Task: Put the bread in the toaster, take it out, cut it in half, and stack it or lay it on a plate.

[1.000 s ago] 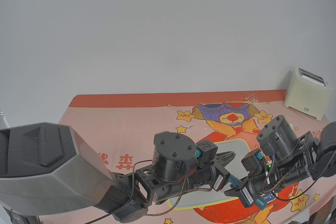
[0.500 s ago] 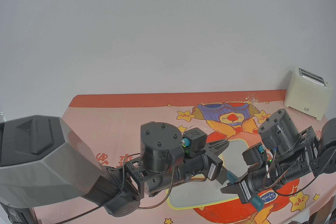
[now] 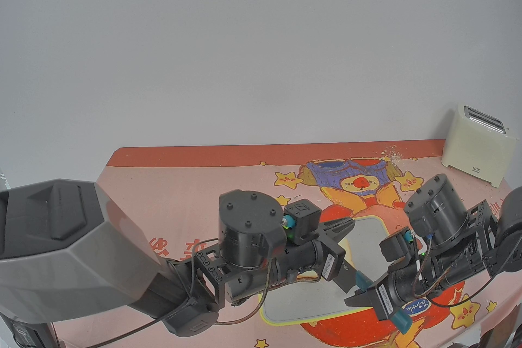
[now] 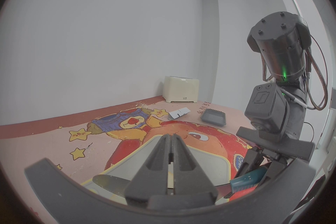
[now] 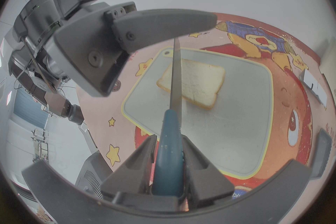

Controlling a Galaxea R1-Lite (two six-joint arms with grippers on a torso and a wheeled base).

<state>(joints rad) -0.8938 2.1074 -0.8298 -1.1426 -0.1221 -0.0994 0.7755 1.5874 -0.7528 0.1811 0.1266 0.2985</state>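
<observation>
One bread (image 5: 196, 83) slice under the knife (image 5: 175, 95)
Handle clamped in the right gripper (image 5: 168, 142), blade ahead of its jaws over the board (image 5: 238, 119); left gripper (image 4: 170, 140) jaws together near the blade tip

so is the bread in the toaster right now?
No, the bread lies flat on the cutting board, and the toaster stands apart from it by the wall.

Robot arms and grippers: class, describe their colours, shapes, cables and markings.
The left arm and right arm are dark grey, with round, bolt-dotted joint housings, thin looping cables, white printed labels and boxy wrist cameras. The left gripper and right gripper have dark grey wedge-shaped fingers tapering to the tips.
</observation>
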